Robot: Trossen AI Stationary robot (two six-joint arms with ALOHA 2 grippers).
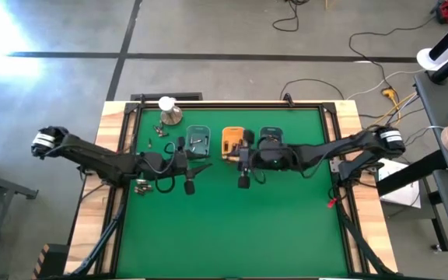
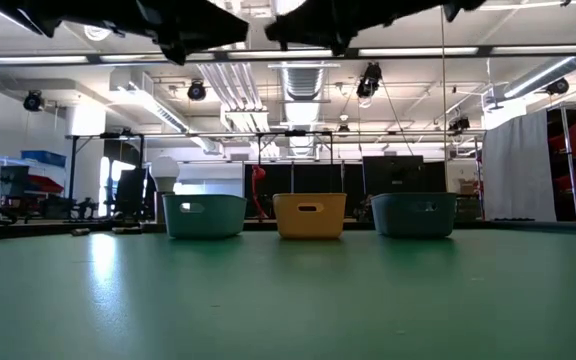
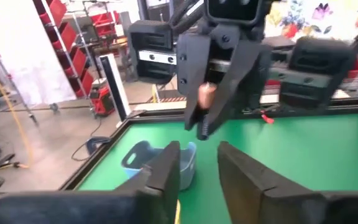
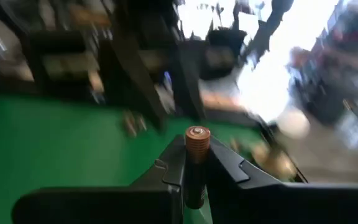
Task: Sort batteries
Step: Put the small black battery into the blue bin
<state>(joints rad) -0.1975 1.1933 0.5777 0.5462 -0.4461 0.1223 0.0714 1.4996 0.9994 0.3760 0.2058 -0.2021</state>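
My right gripper hangs above the green table in front of the orange tray, shut on a battery with a dark body and a coppery end. My left gripper faces it from the table's left, open, with nothing between its fingers. In the left wrist view the battery shows between the right gripper's fingers. More batteries lie loose on the table at the far left and beside the left arm. My right gripper pinches the battery's dark body between its two fingers, the battery standing across them. The coppery end sticks up from between the fingers. The fingers come roughly level from the table's right, and the battery is lifted clear of the table.
Three small trays stand in a row at the far side: teal, orange, dark teal. A round metal dome with a white ball sits at the far left. The near half of the green table is bare.
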